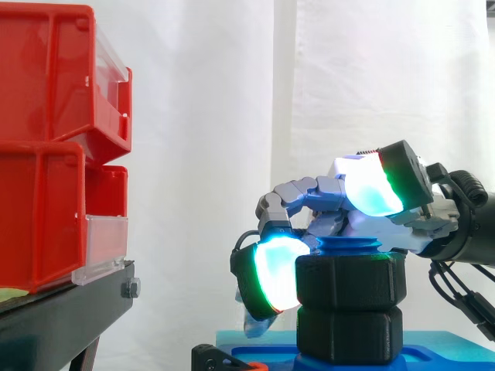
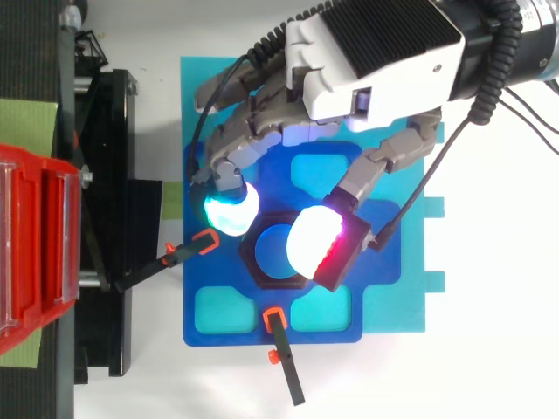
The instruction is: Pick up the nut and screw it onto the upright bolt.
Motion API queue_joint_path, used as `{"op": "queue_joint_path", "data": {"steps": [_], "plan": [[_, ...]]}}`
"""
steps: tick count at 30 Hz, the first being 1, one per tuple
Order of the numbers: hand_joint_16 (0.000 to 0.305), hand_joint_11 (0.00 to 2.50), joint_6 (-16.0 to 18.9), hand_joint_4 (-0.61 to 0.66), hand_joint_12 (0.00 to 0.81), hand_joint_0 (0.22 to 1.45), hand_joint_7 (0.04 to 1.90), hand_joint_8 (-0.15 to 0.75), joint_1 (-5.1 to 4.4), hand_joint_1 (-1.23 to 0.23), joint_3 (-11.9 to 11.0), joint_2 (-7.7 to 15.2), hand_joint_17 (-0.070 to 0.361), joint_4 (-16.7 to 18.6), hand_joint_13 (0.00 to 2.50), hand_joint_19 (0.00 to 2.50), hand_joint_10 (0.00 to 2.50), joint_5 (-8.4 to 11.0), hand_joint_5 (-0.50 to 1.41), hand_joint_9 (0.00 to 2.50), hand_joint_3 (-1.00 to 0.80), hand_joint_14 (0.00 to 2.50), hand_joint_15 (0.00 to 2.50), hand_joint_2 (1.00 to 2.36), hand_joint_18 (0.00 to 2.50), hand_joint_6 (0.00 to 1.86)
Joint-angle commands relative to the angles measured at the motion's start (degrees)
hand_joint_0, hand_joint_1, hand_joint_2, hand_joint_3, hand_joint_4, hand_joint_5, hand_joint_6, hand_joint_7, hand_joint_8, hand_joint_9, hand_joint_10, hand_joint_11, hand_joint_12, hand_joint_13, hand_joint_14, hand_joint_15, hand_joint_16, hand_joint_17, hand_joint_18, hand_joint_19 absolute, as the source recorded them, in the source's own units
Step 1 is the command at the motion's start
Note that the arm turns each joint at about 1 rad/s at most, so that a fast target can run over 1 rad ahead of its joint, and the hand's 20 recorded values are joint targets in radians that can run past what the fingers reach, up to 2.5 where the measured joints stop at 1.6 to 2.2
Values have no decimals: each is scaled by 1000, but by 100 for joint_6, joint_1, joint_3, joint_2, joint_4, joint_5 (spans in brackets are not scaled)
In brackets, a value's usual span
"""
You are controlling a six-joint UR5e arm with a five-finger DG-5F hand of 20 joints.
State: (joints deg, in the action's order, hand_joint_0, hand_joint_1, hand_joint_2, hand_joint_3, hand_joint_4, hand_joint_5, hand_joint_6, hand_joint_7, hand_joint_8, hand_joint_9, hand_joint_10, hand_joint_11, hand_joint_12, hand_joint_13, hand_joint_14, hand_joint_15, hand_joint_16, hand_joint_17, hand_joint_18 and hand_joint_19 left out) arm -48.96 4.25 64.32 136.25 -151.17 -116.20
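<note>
Black nut (image 1: pixel 352 282) sits axis-vertical on upright blue bolt (image 1: pixel 349 246), not pinched by the robot hand (image 1: pixel 305 192).

Bright, even light; faint soft shadows

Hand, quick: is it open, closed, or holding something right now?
The hand: half open, fingers close to the nut, which sits on the bolt.
</note>
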Motion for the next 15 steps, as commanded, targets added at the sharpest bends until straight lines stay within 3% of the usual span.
{"op": "queue_joint_path", "data": {"steps": [1,15], "plan": [[15,0,0,113,221,487,1210,253,14,-277,-7,7,33,0,872,0,0,0,-43,1082,-500,0,0,1000,487,812],[16,0,0,27,202,461,1147,211,32,-257,2,-2,37,44,1030,0,0,0,17,1344,-500,0,0,1000,667,765]]}}
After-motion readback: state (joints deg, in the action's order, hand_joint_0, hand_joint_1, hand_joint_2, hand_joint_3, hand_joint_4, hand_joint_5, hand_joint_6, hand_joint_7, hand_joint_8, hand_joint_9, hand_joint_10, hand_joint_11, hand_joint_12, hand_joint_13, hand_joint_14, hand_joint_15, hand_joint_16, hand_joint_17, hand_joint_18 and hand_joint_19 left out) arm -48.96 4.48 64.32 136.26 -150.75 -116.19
